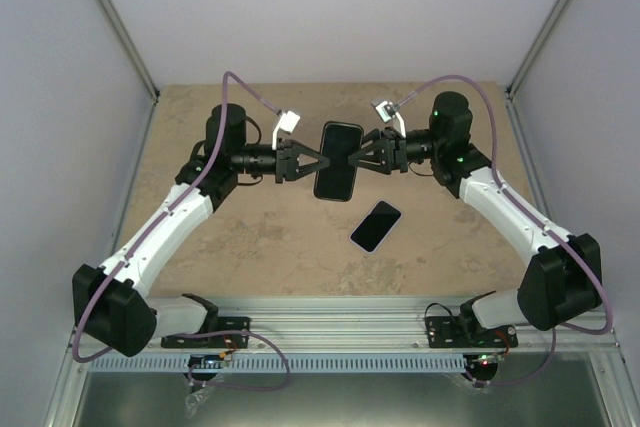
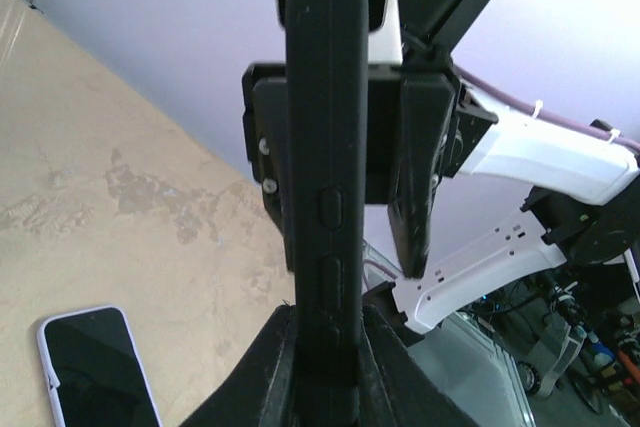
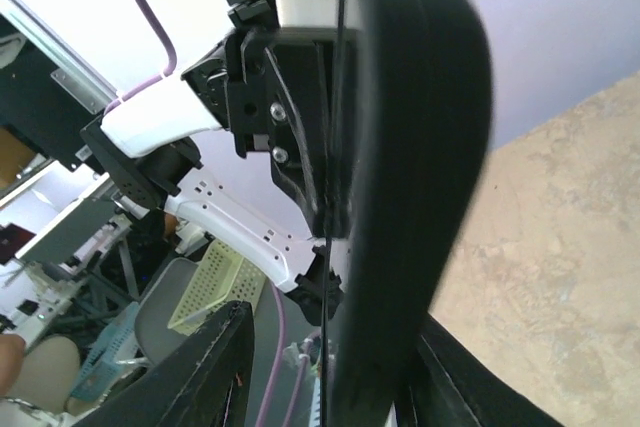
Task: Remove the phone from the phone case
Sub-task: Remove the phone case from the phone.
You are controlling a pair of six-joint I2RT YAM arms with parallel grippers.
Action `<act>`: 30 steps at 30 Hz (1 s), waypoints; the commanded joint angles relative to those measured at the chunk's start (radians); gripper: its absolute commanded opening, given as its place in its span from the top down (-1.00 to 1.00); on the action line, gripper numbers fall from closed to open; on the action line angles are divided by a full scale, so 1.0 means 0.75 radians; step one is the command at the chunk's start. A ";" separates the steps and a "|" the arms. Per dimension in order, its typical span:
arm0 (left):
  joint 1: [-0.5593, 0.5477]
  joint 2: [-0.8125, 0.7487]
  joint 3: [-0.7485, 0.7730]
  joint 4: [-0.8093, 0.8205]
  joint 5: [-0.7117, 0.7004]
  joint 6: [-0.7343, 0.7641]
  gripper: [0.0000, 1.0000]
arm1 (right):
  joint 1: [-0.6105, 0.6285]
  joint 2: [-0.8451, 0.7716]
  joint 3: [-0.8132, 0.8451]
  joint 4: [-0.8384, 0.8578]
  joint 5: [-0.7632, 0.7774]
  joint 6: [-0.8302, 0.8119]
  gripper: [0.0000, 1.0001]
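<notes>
Bare table (image 1: 250,247) wide around the flat phone (image 1: 375,226); raised phone case (image 1: 338,161) an obstacle just beyond.

My top camera looks down from high behind the near edge over the whole beige mottled counter (image 1: 250,237), while my two wrist cameras face each other at very close range, each filled by an opposite edge of the same black rubbery phone case (image 1: 338,161).
</notes>
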 commanded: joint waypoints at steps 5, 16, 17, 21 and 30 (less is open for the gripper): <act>0.012 0.039 0.062 0.226 -0.001 -0.144 1.00 | 0.009 -0.030 -0.058 0.092 0.024 0.094 0.33; 0.011 0.046 0.046 0.229 -0.031 -0.141 1.00 | 0.013 0.004 -0.076 0.235 0.096 0.310 0.53; 0.010 0.045 0.043 0.227 -0.034 -0.139 1.00 | 0.013 0.008 -0.077 0.262 0.098 0.337 0.55; 0.010 0.039 0.044 0.207 -0.040 -0.124 1.00 | 0.018 0.023 -0.069 0.286 0.104 0.365 0.59; 0.010 0.025 0.009 0.191 -0.043 -0.106 1.00 | 0.026 0.050 -0.051 0.310 0.108 0.389 0.64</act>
